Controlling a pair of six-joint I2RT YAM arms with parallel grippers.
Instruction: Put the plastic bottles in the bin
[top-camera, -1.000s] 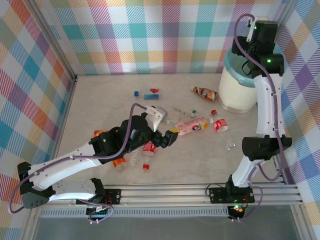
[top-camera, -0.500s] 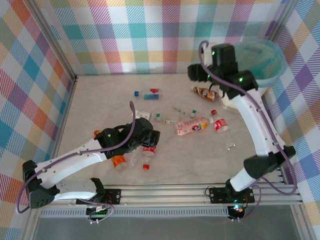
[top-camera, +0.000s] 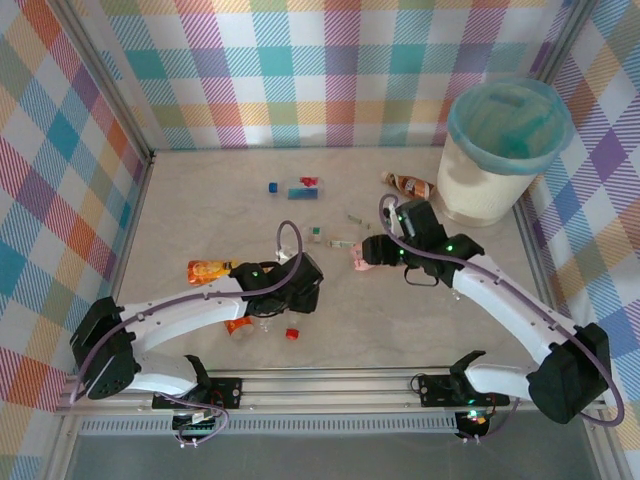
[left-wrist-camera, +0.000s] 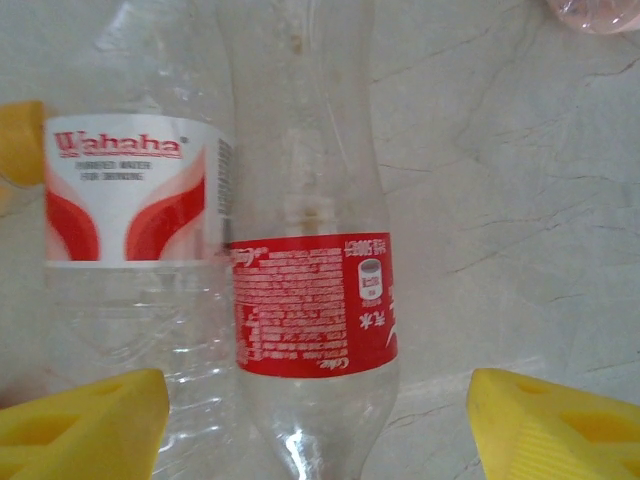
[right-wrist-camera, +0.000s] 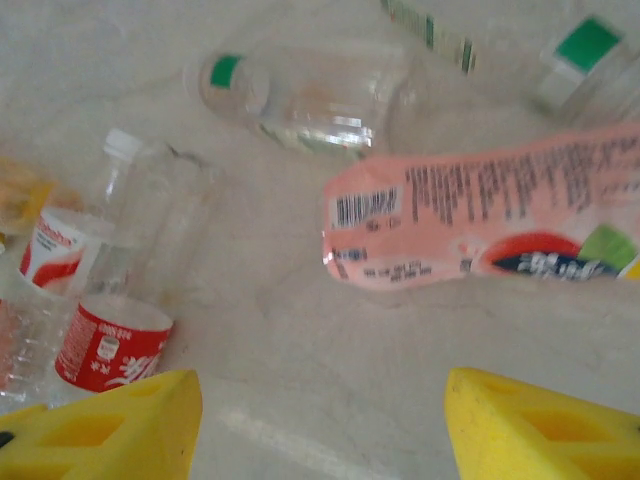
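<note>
A clear bottle with a red label (left-wrist-camera: 312, 300) lies on the pale veined counter (left-wrist-camera: 520, 200), touching a Wahaha bottle (left-wrist-camera: 130, 200) alongside it. The left jaws stand apart over the pair, one yellow tip at each side (neither visibly pressing). The right jaws, also apart, hang over a pink bottle (right-wrist-camera: 480, 215) near a clear, green-capped bottle (right-wrist-camera: 300, 100). An orange bottle (top-camera: 208, 269) lies beside the left arm. The teal-lined bin (top-camera: 490, 185) stands at the far right, well apart from these bottles.
</note>
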